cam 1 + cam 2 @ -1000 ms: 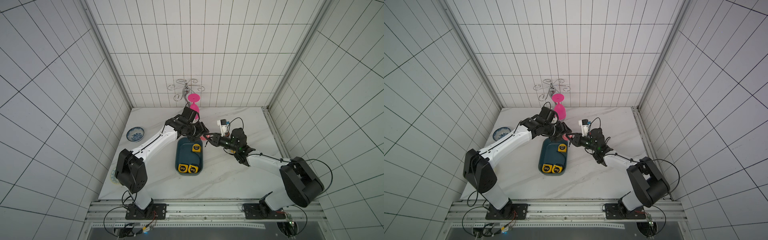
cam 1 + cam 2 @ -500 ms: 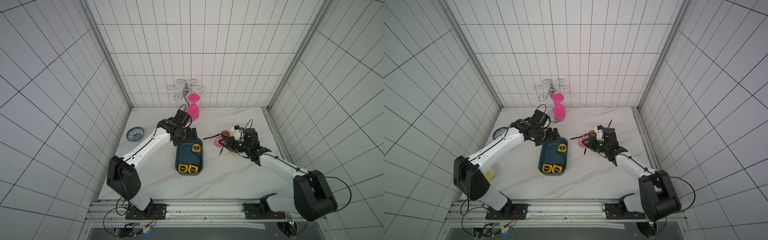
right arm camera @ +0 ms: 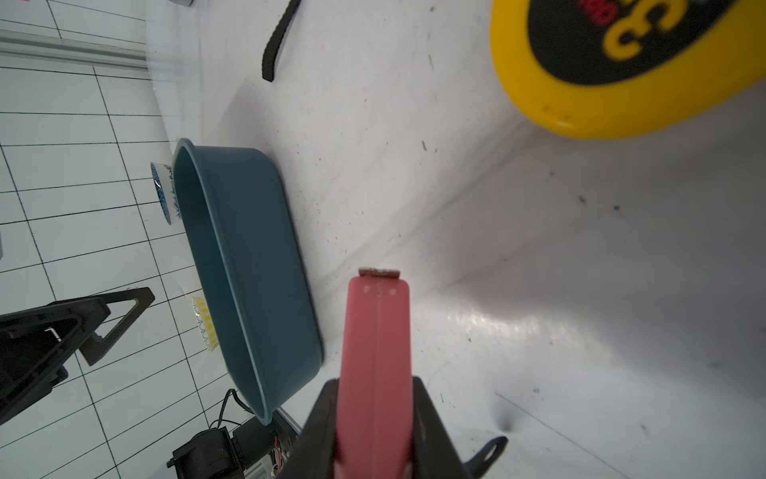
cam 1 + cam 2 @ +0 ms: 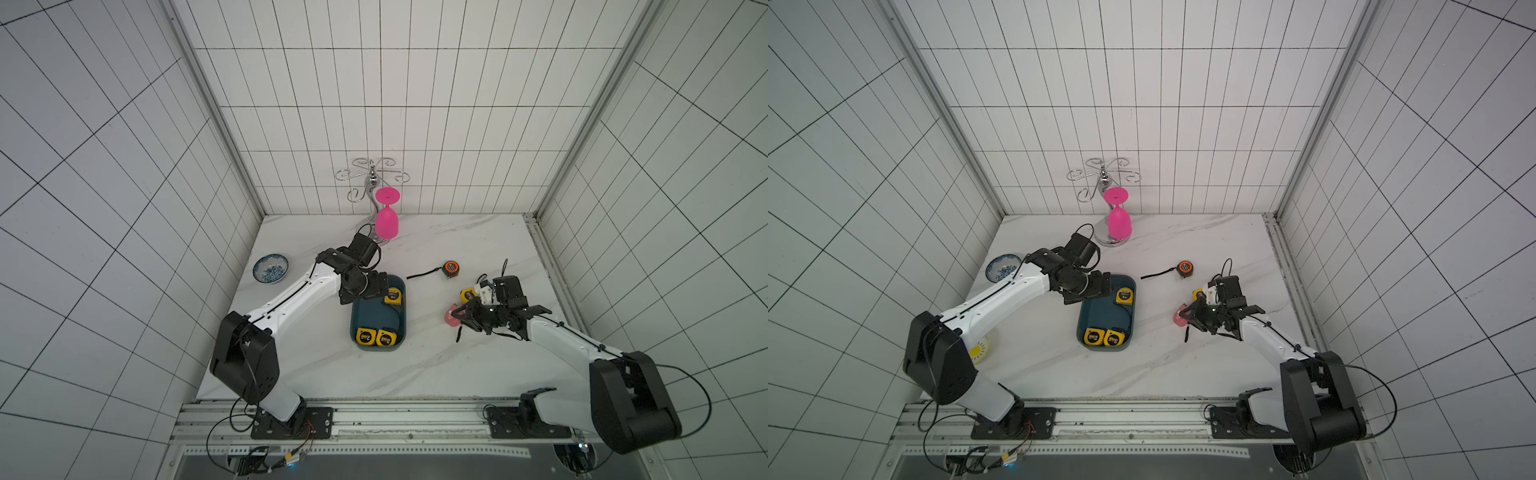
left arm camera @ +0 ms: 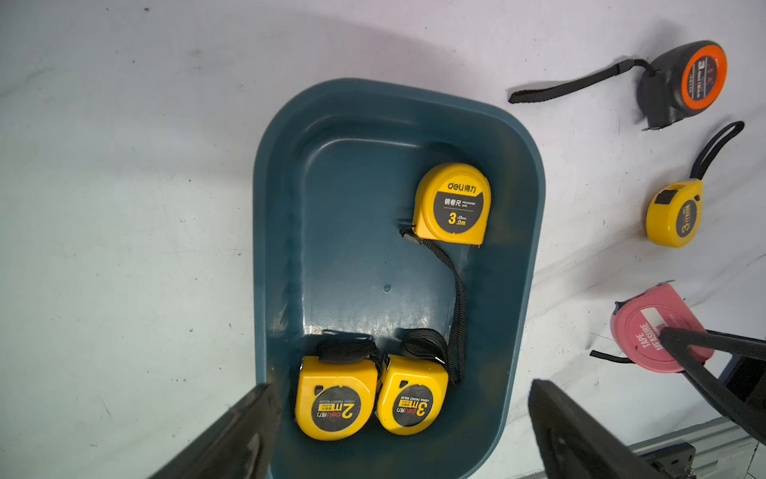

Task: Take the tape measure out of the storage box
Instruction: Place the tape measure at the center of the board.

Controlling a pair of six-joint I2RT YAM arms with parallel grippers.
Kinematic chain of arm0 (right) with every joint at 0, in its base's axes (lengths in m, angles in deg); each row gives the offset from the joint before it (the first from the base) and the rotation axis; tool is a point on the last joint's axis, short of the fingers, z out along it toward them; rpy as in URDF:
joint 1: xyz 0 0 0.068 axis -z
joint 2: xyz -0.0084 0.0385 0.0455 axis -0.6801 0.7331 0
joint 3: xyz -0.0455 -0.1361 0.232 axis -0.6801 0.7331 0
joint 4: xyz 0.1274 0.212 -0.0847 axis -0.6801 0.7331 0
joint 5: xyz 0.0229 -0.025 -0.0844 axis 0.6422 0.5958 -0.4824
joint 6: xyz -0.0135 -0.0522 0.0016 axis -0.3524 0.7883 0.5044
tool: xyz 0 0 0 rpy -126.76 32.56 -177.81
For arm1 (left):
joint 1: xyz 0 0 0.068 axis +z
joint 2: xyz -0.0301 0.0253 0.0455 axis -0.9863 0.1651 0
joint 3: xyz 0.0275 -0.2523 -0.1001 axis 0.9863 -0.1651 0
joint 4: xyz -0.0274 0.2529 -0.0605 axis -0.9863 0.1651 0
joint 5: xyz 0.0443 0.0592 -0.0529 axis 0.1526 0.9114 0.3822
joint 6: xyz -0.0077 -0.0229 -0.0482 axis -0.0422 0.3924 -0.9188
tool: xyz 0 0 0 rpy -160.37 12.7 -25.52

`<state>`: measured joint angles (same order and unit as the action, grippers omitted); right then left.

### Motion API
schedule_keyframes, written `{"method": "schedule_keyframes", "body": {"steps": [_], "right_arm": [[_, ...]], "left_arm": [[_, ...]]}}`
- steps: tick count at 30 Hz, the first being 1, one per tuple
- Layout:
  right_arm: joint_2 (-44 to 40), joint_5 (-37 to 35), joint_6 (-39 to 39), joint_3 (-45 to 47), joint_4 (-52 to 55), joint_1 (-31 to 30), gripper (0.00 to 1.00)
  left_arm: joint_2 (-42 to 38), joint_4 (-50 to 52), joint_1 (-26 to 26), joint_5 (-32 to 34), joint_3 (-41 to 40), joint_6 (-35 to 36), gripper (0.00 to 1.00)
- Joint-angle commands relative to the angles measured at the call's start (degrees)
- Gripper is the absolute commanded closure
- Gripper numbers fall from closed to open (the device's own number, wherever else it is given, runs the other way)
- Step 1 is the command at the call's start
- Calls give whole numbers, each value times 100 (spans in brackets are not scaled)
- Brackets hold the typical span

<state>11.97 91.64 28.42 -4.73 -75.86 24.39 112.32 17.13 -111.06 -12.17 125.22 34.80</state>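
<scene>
Right of the storage box (image 4: 376, 318), at its 3 o'clock: pink tape measure (image 4: 449, 318) brought out.

Within the last second the right gripper (image 3: 375, 383) was drawn from the box's 12 o'clock end to open table (image 4: 436, 365), jaws clamped on the pink case; contact with the marble could not be told. A loose yellow tape measure (image 4: 467, 296) and an orange-black tape measure (image 4: 450, 268) were noted toward its 12 o'clock. The left gripper (image 5: 400, 387) was opened out wide, empty, over the box. Three yellow tape measures (image 5: 335, 406) were left inside: one at 1 o'clock, two at 6 o'clock. One removal was judged nearly done, release pending; three were judged outstanding.
</scene>
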Motion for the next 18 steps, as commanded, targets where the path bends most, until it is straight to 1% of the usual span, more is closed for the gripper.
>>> {"method": "schedule_keyframes", "body": {"steps": [1, 9, 13, 17, 18], "right_arm": [[124, -59, 253, 105, 265, 108, 92], [446, -74, 545, 17, 567, 226, 86], [511, -126, 659, 21, 749, 282, 81], [517, -186, 737, 43, 923, 339, 72], [510, -190, 760, 43, 986, 352, 67]], "left_arm": [[15, -116, 31, 106, -36, 105, 2], [132, -138, 24, 172, -49, 88, 3], [173, -138, 16, 182, -49, 79, 2], [205, -147, 16, 204, -50, 76, 2], [223, -147, 16, 211, -52, 79, 3]]}}
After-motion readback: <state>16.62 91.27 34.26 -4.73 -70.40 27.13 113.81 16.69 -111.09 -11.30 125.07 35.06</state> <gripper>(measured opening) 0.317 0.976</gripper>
